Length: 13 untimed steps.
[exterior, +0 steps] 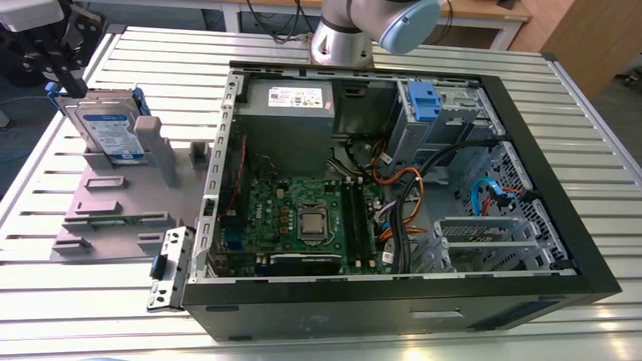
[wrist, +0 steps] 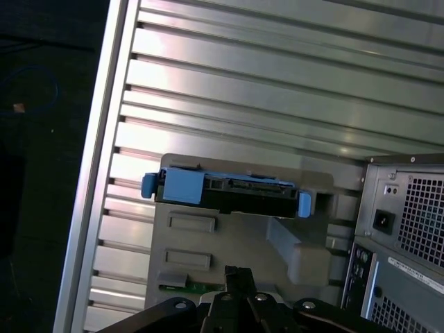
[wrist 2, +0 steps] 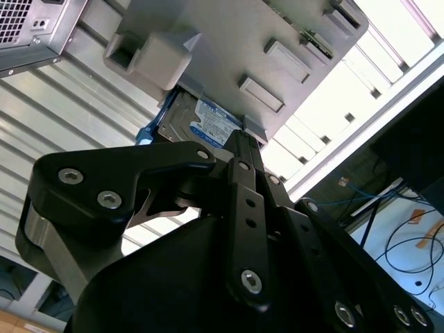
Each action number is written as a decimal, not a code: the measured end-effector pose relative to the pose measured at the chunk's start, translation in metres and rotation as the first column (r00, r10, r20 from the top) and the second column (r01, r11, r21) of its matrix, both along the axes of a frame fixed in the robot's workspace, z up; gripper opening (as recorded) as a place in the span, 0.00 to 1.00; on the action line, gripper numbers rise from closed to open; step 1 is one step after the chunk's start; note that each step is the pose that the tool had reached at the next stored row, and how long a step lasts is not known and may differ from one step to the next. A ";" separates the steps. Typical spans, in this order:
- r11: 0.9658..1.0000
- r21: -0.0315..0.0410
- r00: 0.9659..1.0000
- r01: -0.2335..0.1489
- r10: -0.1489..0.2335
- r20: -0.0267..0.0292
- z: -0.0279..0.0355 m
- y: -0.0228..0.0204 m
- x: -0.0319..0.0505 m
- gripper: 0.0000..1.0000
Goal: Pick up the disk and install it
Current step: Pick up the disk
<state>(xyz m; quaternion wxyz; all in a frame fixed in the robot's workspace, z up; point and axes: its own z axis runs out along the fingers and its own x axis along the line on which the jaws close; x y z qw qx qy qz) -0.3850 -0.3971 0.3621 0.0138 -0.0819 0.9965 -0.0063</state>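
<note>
The disk (exterior: 105, 131) is a silver drive with a blue-and-white label and blue side rails. It stands on edge in a grey holder (exterior: 110, 203) on the slatted table, at the exterior view's left. My black gripper (exterior: 56, 71) hangs just above the disk's top edge, slightly to the exterior view's left of it, with nothing in it. In the first wrist view the disk (wrist: 229, 191) shows edge-on beyond the gripper (wrist: 236, 274). In the second wrist view its label (wrist 2: 208, 121) peeks out past the gripper (wrist 2: 236, 142) and under the holder (wrist 2: 229, 41).
An open computer case (exterior: 561, 248) lies on the table at the exterior view's right, with the motherboard (exterior: 301, 218), cables and a grey power supply (exterior: 291, 101) inside. A drive bay with a blue latch (exterior: 423, 98) sits at its far corner. The arm's base (exterior: 346, 34) stands behind the case.
</note>
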 end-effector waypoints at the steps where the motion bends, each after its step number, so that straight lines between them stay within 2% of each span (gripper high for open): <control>1: 1.000 0.000 1.000 -0.001 0.001 0.000 0.0000 0.0000 0.0000 0.11; 13: 1.000 0.000 1.000 -0.016 0.016 0.000 0.0000 0.0000 0.0000 0.11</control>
